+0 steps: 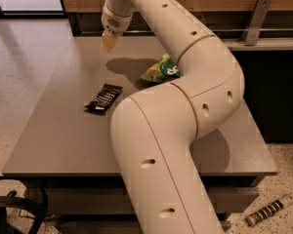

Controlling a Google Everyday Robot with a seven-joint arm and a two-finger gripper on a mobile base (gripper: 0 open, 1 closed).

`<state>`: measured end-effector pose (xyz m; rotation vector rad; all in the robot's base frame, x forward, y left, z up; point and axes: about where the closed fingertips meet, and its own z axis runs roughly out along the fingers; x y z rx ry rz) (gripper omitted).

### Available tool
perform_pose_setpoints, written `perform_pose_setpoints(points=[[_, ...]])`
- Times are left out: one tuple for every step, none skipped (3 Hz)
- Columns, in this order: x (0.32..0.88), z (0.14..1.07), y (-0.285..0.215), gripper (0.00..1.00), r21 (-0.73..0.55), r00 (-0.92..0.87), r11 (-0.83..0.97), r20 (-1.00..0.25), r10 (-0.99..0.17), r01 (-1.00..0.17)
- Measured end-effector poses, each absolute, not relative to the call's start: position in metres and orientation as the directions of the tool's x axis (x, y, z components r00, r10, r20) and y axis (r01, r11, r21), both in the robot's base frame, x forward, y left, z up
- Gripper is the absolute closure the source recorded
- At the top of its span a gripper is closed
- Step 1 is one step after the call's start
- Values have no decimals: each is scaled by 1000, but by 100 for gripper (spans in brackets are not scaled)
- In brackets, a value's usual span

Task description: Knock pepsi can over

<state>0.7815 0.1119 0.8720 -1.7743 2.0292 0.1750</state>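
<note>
The pepsi can does not show anywhere in the camera view. My gripper (109, 40) hangs at the end of the large white arm (185, 106), above the far left part of the grey table (53, 130). It is pointing down and holds nothing that I can see. Its shadow falls on the table just to its right.
A flat black snack wrapper (103, 98) lies left of the table's centre. A green chip bag (162, 69) lies behind the arm's elbow. A dark counter with a metal bracket (256, 21) runs along the back. A striped object (268, 211) lies on the floor at the lower right.
</note>
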Motion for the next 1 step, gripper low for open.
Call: perform_pose_setpoints(points=[[782, 868, 114, 9, -184, -83, 169, -400, -913, -968]])
